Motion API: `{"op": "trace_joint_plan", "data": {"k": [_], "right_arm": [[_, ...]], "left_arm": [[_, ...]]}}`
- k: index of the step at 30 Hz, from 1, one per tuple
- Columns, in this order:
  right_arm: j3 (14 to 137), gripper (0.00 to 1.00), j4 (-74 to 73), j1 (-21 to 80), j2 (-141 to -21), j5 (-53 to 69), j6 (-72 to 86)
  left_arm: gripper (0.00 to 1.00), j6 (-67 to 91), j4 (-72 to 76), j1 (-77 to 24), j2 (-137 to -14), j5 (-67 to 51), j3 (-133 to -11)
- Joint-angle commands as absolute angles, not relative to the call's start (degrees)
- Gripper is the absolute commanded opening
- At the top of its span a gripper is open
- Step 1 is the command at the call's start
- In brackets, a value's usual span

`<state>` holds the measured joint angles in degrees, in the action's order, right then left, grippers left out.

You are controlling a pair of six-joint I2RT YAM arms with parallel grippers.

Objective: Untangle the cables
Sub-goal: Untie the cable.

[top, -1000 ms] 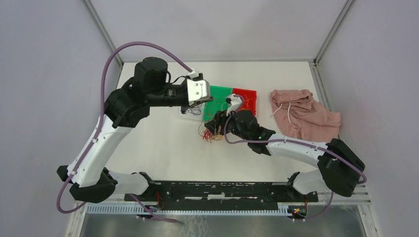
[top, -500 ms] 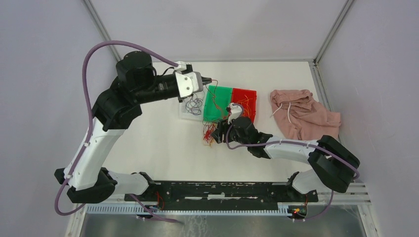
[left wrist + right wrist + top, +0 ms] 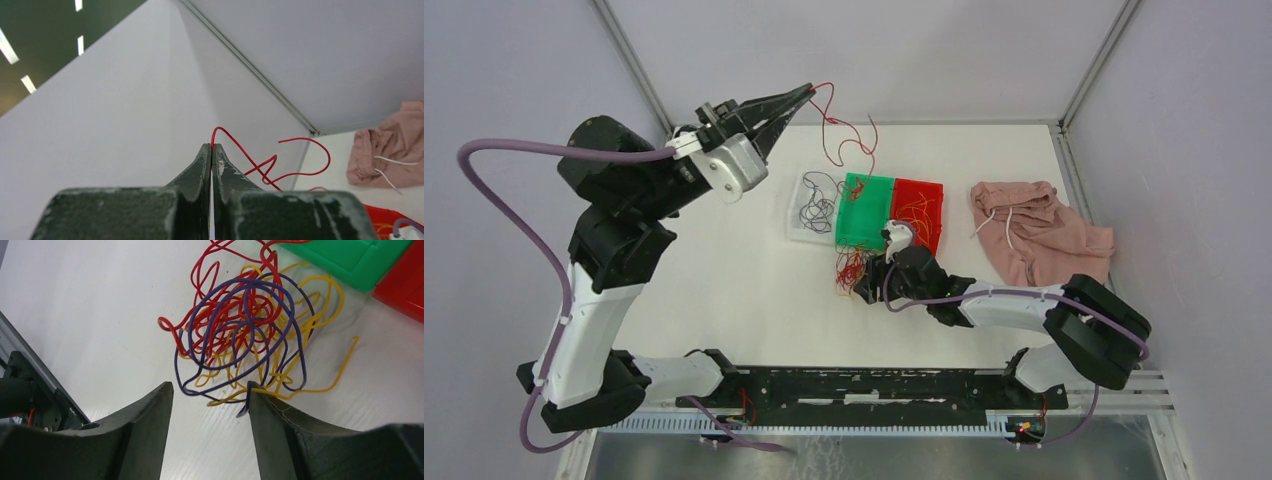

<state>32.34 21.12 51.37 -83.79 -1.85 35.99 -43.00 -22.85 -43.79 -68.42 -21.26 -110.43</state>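
At eleven o'clock, high above the desk (image 3: 724, 290), the left jaws are clamped on one red cable (image 3: 218, 128), apparently to draw it free. The clump (image 3: 240, 325) lies at the green bin's (image 3: 869, 182) six o'clock. The right jaws stand apart at its edge, likely to pin it.

Top: high, from behind, facing down. Wrists: close. Right shares cables (image 3: 240, 335) (image 3: 852, 270); left, pink cloth (image 3: 395, 145) (image 3: 1034, 235).
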Motion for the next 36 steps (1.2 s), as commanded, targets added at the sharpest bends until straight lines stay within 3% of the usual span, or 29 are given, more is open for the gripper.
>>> {"op": "trace_joint_plan", "data": {"k": [1, 5, 15, 24, 36], "right_arm": [[33.4, 0.63, 19.5, 51.7, -75.4, -0.5, 35.4], [38.6, 0.69, 10.9, 51.4, -67.5, -3.8, 31.9], [53.8, 0.77, 1.4, 51.4, -57.2, 3.3, 22.3], [66.7, 0.79, -2.2, 51.3, -60.5, 3.3, 17.2], [69.9, 0.74, 1.7, 50.5, -65.0, -3.5, 17.1]], "left_arm": [[0.03, -46.8, -17.7, -44.0, -68.0, -19.9, -113.2], [0.03, -46.8, -18.6, -44.0, -66.6, -20.6, -111.2], [0.03, -46.6, -21.7, -44.0, -64.4, -22.3, -106.5], [0.03, -45.4, -24.1, -44.0, -63.2, -23.5, -103.6], [0.03, -42.0, -25.6, -44.0, -62.4, -25.8, -101.7]]}}
